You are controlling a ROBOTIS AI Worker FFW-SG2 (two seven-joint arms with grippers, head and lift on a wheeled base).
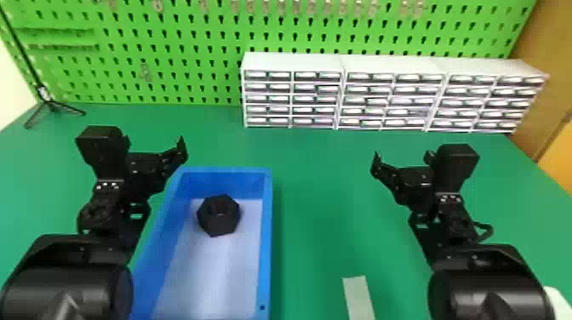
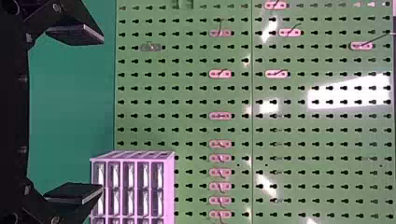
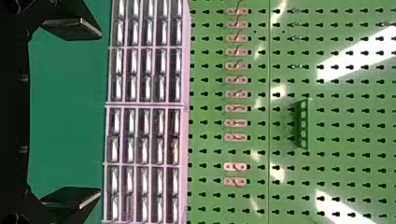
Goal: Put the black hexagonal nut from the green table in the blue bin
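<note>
Green table (image 1: 315,191) below, both sets of jaws gape wide.

Beyond the far edge of the green surface (image 1: 319,161), I see a green pegboard (image 1: 191,51) fitted with small hooks (image 2: 220,115). Three white drawer cabinets (image 1: 293,61) stand side by side before it. I make out a thin black tripod (image 1: 51,105) near the far left corner, brown paneling (image 1: 549,64) past the far right corner, and bright glare (image 3: 355,53) on the pegboard.

The black arms (image 1: 104,212) have glossy rounded casings (image 1: 68,289), boxy housings (image 1: 100,149) and small silver screws (image 1: 109,186).
</note>
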